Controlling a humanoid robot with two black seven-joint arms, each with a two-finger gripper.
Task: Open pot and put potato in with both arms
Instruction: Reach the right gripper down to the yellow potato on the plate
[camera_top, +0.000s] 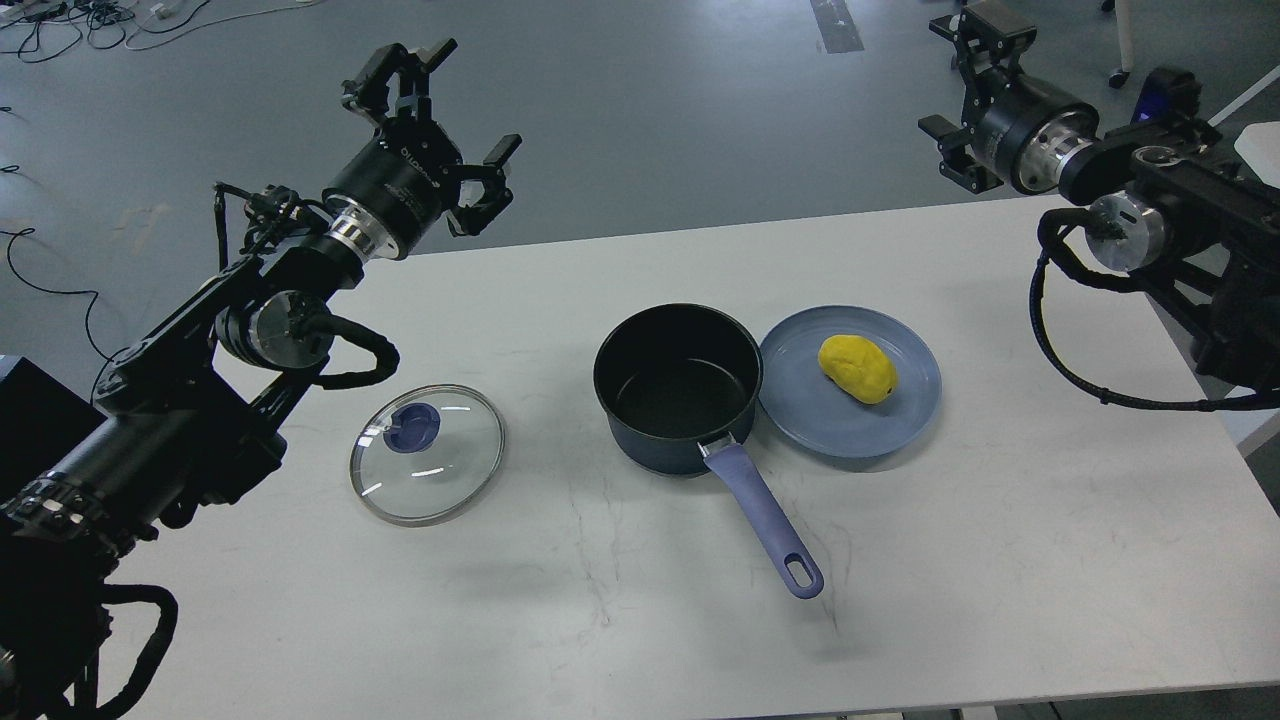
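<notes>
Although small and probably light, likely firm with smooth, rounded skin, so could roll or slip; best pinched across the short middle. Potato (858, 368) lying on the blue plate (905, 415), just right of the open pot (679, 385), long axis running from far-left to near-right. Lid (428, 453) flat on the table (1000, 560), left of the pot. Right gripper (962, 32) raised beyond the far edge, spread hard to judge. Left gripper (400, 72) likewise high, fingers apart, holding nothing.
</notes>
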